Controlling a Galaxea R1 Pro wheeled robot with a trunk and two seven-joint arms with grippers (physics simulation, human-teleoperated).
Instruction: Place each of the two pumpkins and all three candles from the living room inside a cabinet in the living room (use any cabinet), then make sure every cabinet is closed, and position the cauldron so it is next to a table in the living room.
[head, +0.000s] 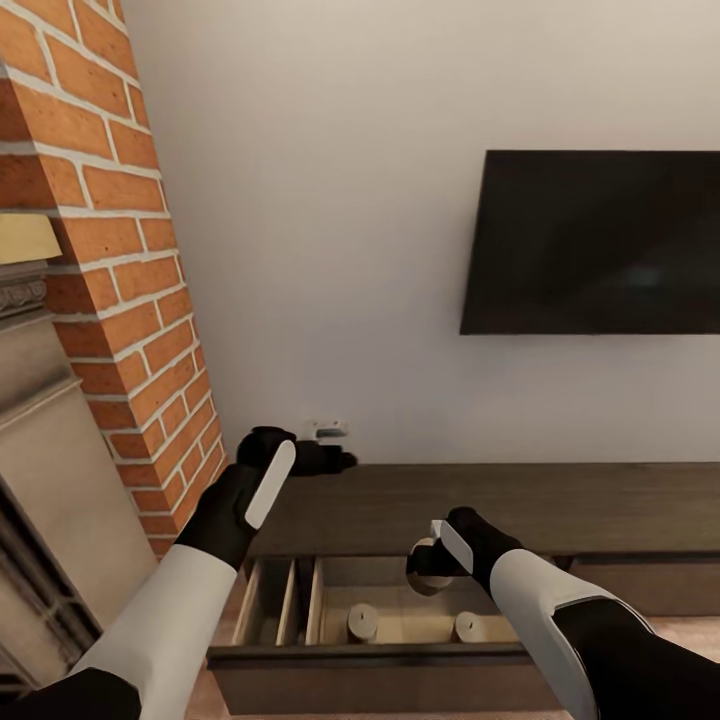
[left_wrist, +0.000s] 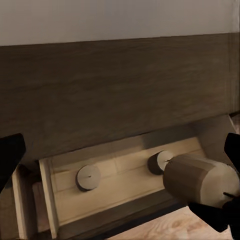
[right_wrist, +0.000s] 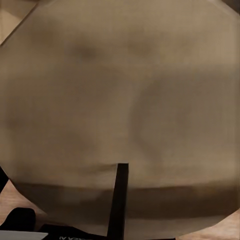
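No readable text anywhere

At the edge of my right wrist view, a few pale marks sit on the dark body of my right gripper (right_wrist: 75, 235), but they are cut off and too blurred for me to make out a single letter. I find no label, brand, number or sign on the TV (head: 595, 243), the brick fireplace (head: 110, 250), the cabinet (head: 500, 505) or the candles (head: 362, 622) in its drawer.

Two candles (head: 362, 621) (head: 468, 627) side by side in the cabinet's (head: 500, 505) open drawer (head: 385, 655); a third candle (head: 428, 565) above it; TV (head: 595, 242) overhead, fireplace (head: 110, 300) left.
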